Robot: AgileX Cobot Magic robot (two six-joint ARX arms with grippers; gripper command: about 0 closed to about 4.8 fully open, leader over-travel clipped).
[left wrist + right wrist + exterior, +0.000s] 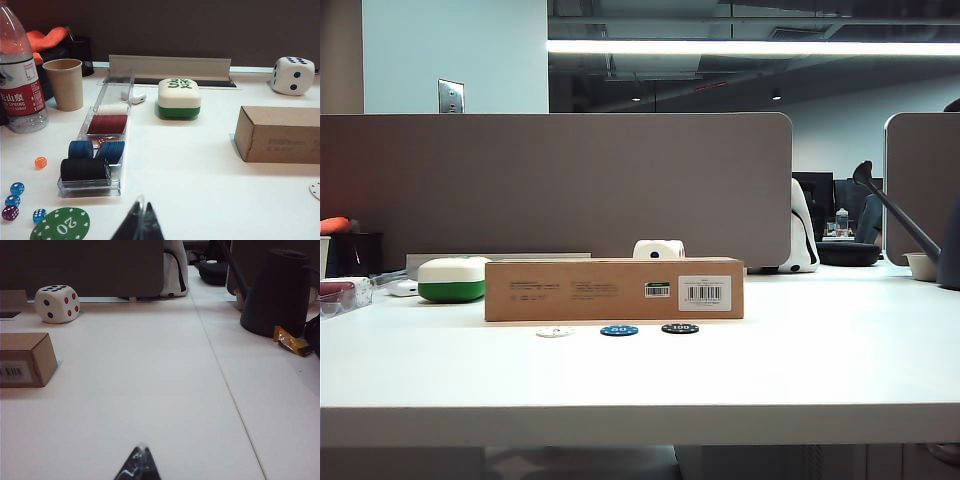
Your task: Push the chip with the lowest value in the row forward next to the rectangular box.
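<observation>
Three chips lie in a row in front of the rectangular box: the white chip on the left, a blue one in the middle, a black one on the right. Neither arm shows in the exterior view. My left gripper is shut and empty above the table, well short of the rectangular box; the white chip peeks in at the frame edge. My right gripper is shut and empty, with the box's barcode end off to one side.
A green-and-white case and a large die sit behind the box. In the left wrist view: a clear chip rack, a green 20 chip, small dice, a paper cup, a water bottle. A black jug and a wrapper lie near the right arm.
</observation>
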